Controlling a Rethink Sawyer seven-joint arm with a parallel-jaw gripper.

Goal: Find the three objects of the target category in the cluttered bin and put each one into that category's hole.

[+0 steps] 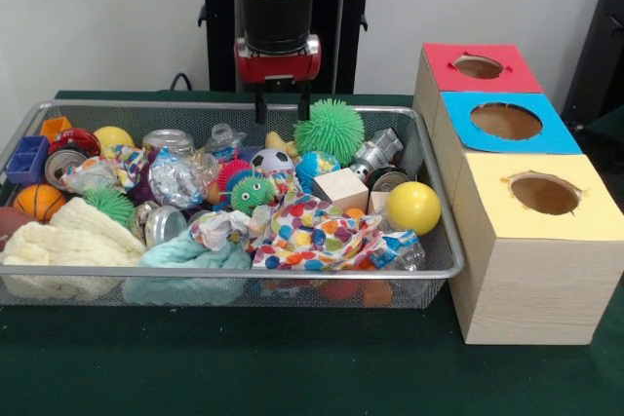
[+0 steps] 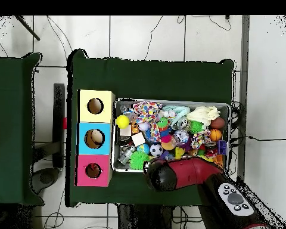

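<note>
The silver wire-mesh bin [image 1: 127, 104] is packed with clutter; it also shows in the overhead view [image 2: 169, 101]. My gripper [image 1: 283, 107] hangs open and empty over the bin's far rim, just left of a green spiky ball [image 1: 330, 131]. A small tan shape [image 1: 279, 141] pokes up behind a soccer ball [image 1: 271, 160]; I cannot tell whether it is a plush animal. No tiger-striped plush shows. The red-topped box's round hole [image 1: 478, 66] is at the far right, and it also shows in the overhead view [image 2: 93, 170]. In the overhead view the arm [image 2: 181, 173] hides the gripper.
Blue-topped [image 1: 507, 122] and yellow-topped [image 1: 544, 194] boxes stand in front of the red one. A spotted cloth [image 1: 312, 231], a yellow ball [image 1: 413, 207], cans [image 1: 168, 141], a wooden cube [image 1: 340, 187], and white [image 1: 58, 245] and teal [image 1: 185, 258] cloths fill the bin.
</note>
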